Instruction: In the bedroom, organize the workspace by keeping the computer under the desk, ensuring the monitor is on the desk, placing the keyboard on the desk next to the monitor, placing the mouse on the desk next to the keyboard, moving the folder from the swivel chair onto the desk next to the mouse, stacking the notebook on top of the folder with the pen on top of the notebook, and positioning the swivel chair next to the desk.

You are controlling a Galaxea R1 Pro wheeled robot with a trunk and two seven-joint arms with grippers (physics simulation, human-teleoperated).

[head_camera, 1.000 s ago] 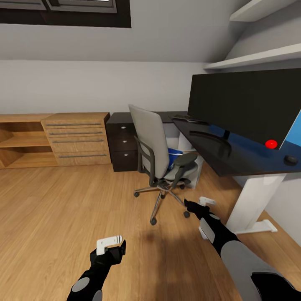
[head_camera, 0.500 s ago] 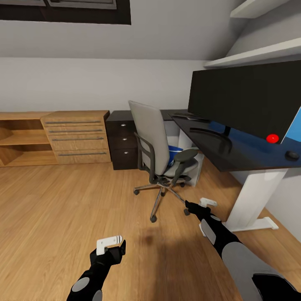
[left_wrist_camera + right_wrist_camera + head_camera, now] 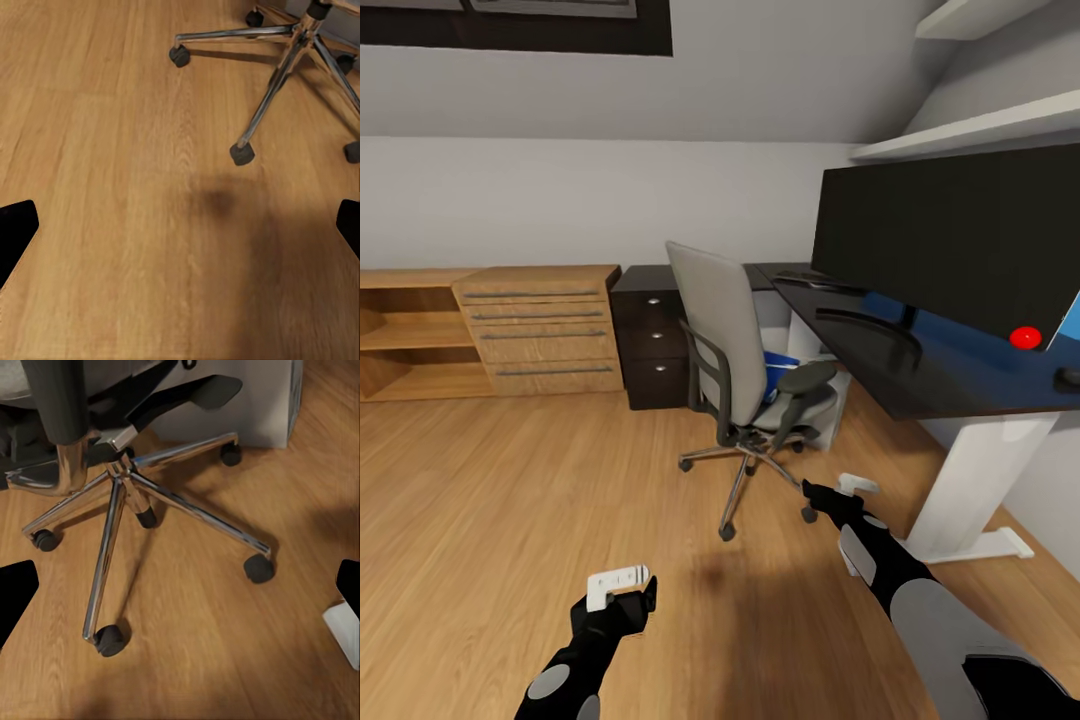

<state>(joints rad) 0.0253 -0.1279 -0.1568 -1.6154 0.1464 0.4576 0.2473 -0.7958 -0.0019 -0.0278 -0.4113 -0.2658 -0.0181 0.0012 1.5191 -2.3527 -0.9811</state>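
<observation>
- Head view: the swivel chair (image 3: 745, 375) is standing on the wood floor (image 3: 510, 500) just beside the desk (image 3: 920, 365), its grey back turned toward the room. A blue folder (image 3: 778, 372) is lying on the chair's seat, partly hidden behind the backrest. The monitor (image 3: 950, 240) is sitting on the desk, and a dark mouse (image 3: 1068, 378) is showing at the desk's edge by the frame border. A flat dark thing, possibly the keyboard (image 3: 807, 279), is lying at the desk's far end. The right claw (image 3: 842, 490) is hovering low, near the chair's wheeled base and beside the desk's white leg (image 3: 970, 480); the left claw (image 3: 616, 588) is hanging over bare floor, well apart from the chair. From here I cannot tell how either claw's fingers are standing.
- Left wrist view: two dark fingertips (image 3: 16, 229) are sitting wide apart with nothing between them, floor beneath and the chair's chrome spokes beyond.
- Right wrist view: the fingertips (image 3: 16, 585) are likewise spread and empty. The chair's base is lying close ahead, and a grey computer case (image 3: 232, 401) is standing behind the chair.
</observation>
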